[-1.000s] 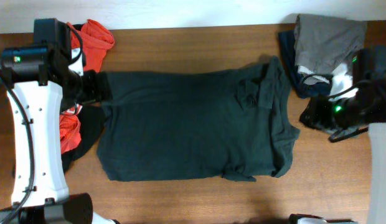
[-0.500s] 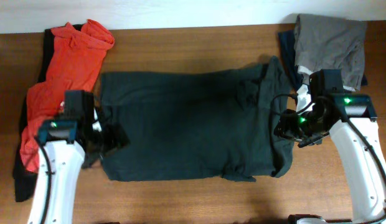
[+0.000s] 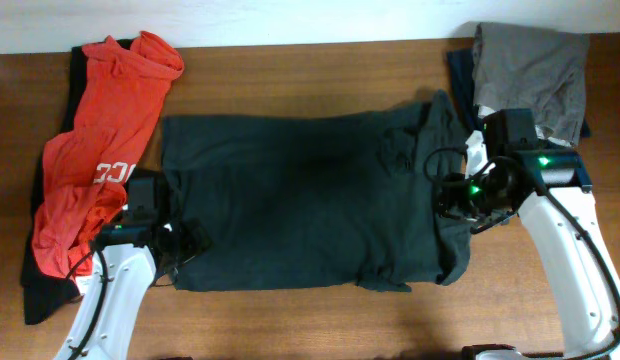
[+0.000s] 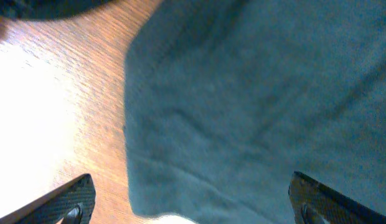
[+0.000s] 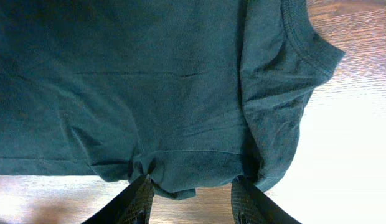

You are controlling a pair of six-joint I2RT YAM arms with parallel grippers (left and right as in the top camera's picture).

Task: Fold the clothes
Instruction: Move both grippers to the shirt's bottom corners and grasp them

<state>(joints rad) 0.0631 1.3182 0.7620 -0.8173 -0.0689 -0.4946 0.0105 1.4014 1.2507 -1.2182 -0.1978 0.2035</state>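
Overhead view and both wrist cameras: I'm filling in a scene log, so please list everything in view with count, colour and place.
dark T-shirt: one, dark charcoal, spread flat mid-table.
red T-shirt: one, red with white letters, crumpled at the table's left end.
black garment: one, black, under the red T-shirt.
grey garment: one, grey, far right corner.
navy garment: one, dark blue, under the grey garment.
table: one, brown wood.
left gripper: one, black, open, at the dark T-shirt's near left corner.
right gripper: one, black, jaws apart, at the dark T-shirt's right edge.
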